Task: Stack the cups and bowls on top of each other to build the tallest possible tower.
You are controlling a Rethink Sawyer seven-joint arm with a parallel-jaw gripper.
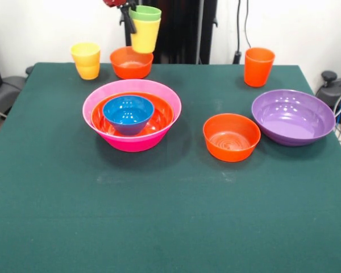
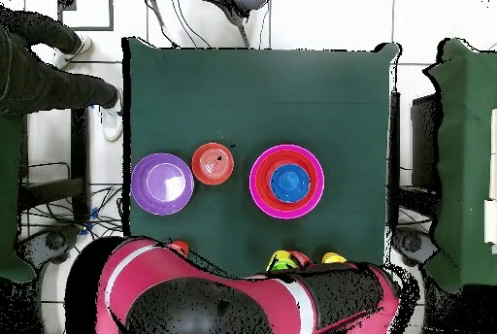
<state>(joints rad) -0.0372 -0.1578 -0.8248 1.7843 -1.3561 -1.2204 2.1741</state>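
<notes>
The tower has a big pink bowl (image 1: 96,94) as its base, a wide orange bowl (image 1: 162,116) in it and a small blue bowl (image 1: 128,111) on top; it also shows in the overhead view (image 2: 254,180). My gripper (image 1: 131,17) at the top edge is shut on the rim of a light green cup (image 1: 146,12) nested in a yellow cup (image 1: 145,35). It holds them in the air above a small orange bowl (image 1: 131,61) at the far side. A second yellow cup (image 1: 86,61) stands left of that bowl.
A tall orange cup (image 1: 258,66) stands at the far right. Another small orange bowl (image 1: 231,136) and a wide purple bowl (image 1: 292,116) sit right of the tower. A person's dark trouser legs show beside the table in the overhead view.
</notes>
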